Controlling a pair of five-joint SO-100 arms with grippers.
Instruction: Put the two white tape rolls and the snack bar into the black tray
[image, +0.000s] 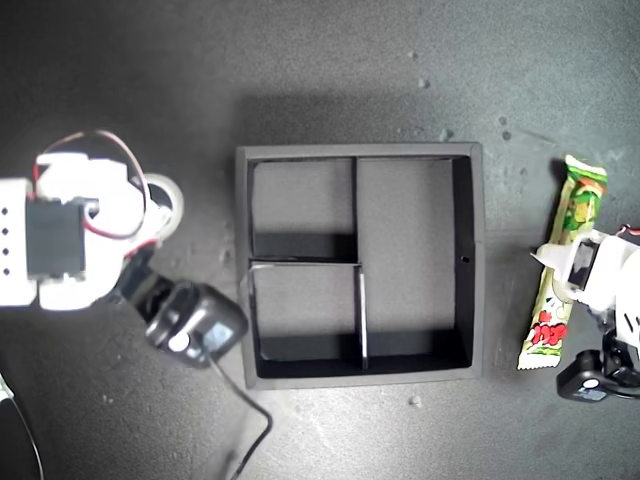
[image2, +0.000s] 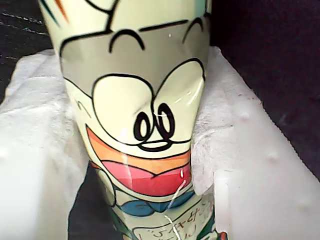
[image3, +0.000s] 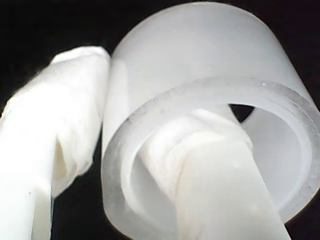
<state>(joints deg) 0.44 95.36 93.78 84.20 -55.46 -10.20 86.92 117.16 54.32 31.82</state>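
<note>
The snack bar (image2: 145, 125), light with a slippery crinkling wrapper, sits mid-length between the padded jaws of my first gripper (image: 578, 275), outside the black tray (image: 475, 250). My second gripper (image3: 150, 165) pinches the stiff white tape roll (image3: 200, 100) through its wall, one finger inside the hole.

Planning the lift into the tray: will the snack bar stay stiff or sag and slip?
The snack bar will probably flex: its wrapper already dents between my first end effector's padded fingers. Its glossy film looks slippery. Being long and held near mid-length in the exterior view, its ends may droop slightly.

Dim scene, blown-out whites, wrist blur
</note>
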